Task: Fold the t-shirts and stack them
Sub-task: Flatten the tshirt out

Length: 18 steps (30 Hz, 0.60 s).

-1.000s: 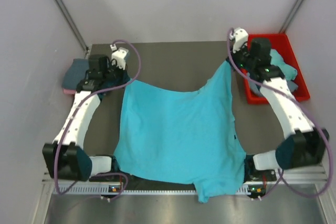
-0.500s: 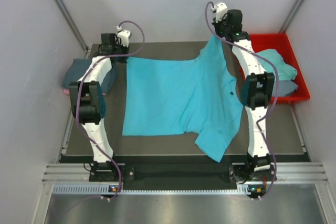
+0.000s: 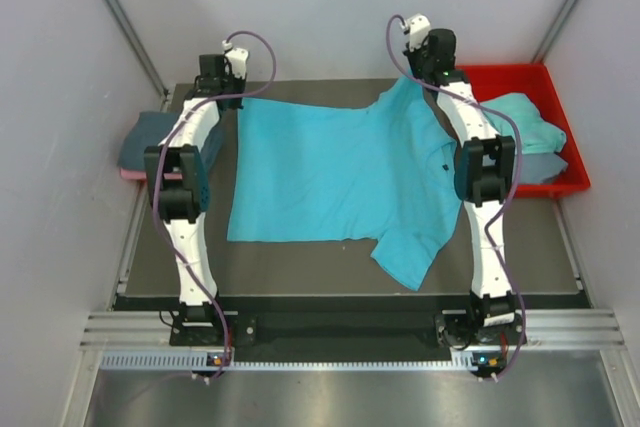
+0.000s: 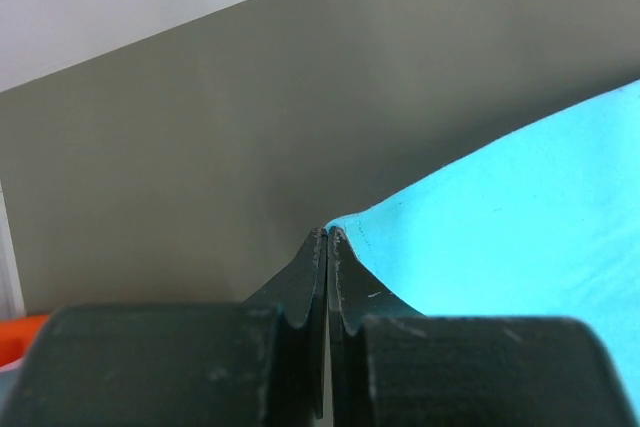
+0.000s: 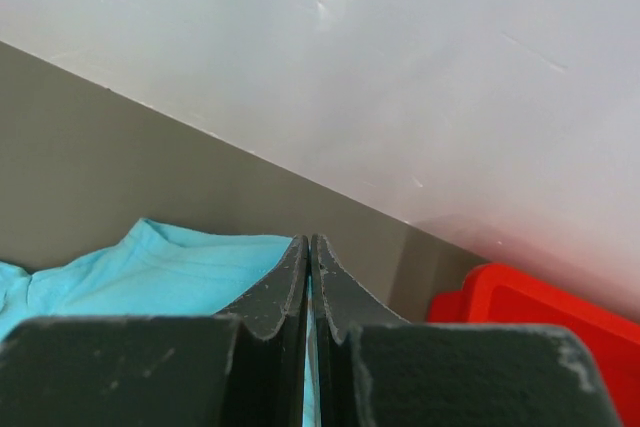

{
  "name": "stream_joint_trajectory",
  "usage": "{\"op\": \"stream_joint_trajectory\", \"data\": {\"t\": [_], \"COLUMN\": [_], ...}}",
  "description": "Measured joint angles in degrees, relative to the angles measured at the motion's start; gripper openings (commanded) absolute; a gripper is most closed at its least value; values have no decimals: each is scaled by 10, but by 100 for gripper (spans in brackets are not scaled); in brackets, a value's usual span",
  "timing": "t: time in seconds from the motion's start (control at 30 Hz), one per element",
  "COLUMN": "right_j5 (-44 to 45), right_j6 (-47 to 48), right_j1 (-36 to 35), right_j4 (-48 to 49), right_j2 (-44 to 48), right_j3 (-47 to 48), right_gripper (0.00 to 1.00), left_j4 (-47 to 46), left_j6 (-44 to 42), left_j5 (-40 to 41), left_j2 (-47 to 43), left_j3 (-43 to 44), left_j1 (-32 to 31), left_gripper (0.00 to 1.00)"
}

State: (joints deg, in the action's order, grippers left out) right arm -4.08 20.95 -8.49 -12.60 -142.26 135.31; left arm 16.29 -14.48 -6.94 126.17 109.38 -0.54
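Note:
A turquoise t-shirt (image 3: 330,172) lies spread across the dark table, one sleeve trailing toward the near edge. My left gripper (image 3: 228,97) is at the far left and is shut on the shirt's corner. The left wrist view shows the jaws (image 4: 328,235) pinched together with turquoise cloth (image 4: 520,217) running off to the right. My right gripper (image 3: 415,72) is at the far right, shut on the shirt's edge and lifting it a little. In the right wrist view, cloth (image 5: 170,267) shows beside and between the closed jaws (image 5: 309,242).
A folded slate blue-grey shirt (image 3: 145,137) rests on a pink one (image 3: 132,175) at the table's left edge. A red bin (image 3: 540,75) at the far right holds a teal shirt (image 3: 525,122); its corner (image 5: 540,317) shows in the right wrist view. Walls stand close on three sides.
Both arms have stretched out to the far edge and dragged the turquoise shirt away from the near edge. It now lies flatter and farther back.

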Motion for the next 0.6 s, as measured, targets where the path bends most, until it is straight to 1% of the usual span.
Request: {"op": "stream_joint_trajectory", "data": {"t": [0.6], "right_j5": [6], "right_j6": [0], "right_j1": [0], "right_j4": [6], "right_j2": [-14], "right_j3": [-3], "right_gripper": [0], "left_j4": [0], "left_j6": [13], "left_j5": [5], "left_j2": [17], "left_j3": [23], "left_j1": [33], "left_gripper": [0]}}
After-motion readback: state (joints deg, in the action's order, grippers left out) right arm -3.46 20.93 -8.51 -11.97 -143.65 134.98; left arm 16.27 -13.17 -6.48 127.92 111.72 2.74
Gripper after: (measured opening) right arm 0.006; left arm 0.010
